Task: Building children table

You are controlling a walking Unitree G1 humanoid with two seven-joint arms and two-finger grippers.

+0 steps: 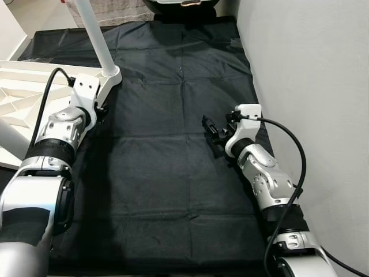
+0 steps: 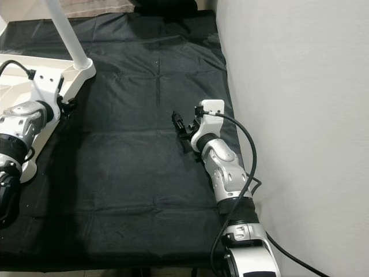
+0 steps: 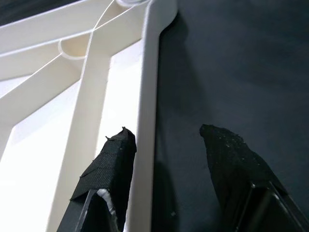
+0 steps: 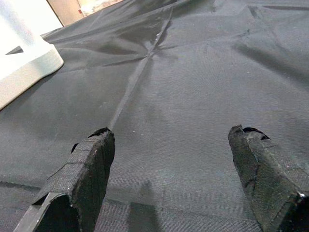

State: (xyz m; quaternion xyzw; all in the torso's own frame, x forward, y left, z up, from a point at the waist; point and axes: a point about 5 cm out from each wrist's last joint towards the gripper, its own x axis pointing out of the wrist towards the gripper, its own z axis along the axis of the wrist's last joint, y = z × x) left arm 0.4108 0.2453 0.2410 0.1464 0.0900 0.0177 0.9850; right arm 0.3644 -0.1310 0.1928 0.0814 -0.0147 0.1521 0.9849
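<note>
So the white kids' table is lying upside down on the black floor cloth, over on the robot's left, with one white leg already standing up out of its far right corner. The left gripper is right at that table's edge: jaws open, one finger inside the rim and the other out on the cloth, so the rim sits between them but nothing is pinched yet as far as I can tell. The right gripper hovers low above bare cloth near the wall, jaws wide open, holding nothing.

What could go wrong, I reckon: the rim is thin and smooth, so if the jaws close off-centre it could slip out or the whole table could skid on the cloth. A bump from the left arm could also knock the fitted leg crooked.

Hard to see: the table runs off the picture's left edge, the leg's top is cut off, and I can't tell how firmly it's seated. Another white leg shows at the picture's left edge, but no screws that I can make out.
</note>
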